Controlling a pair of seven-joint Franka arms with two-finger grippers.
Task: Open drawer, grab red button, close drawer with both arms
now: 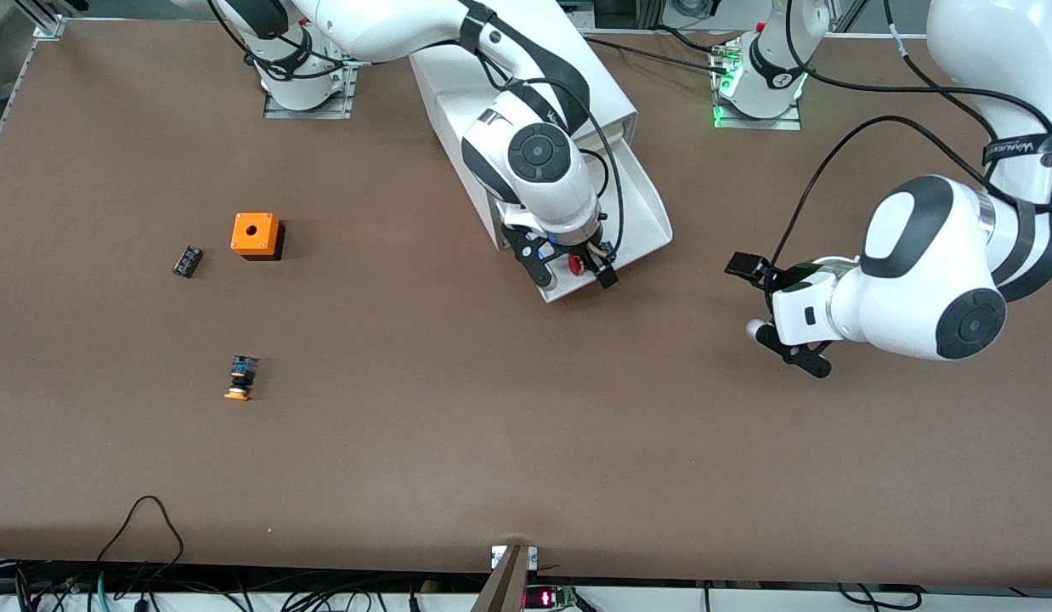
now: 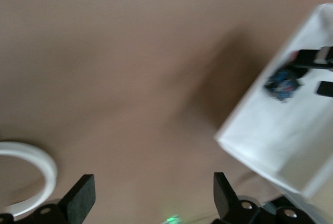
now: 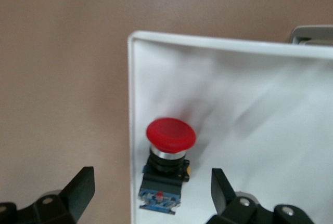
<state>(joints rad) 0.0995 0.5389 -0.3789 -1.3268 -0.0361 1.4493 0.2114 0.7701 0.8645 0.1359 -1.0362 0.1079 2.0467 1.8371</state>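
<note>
The drawer stands pulled out of the white cabinet, toward the front camera. The red-capped button lies in its nearest corner. My right gripper hangs open just over the button, one finger on each side, not touching it. In the right wrist view the button lies on the drawer floor by the rim, between my open right gripper. My left gripper is open and empty over bare table, beside the drawer toward the left arm's end. The left wrist view shows it open, with the drawer and button farther off.
An orange box with a hole, a small black part and an orange-yellow capped button lie toward the right arm's end of the table. A white ring shows by my left gripper.
</note>
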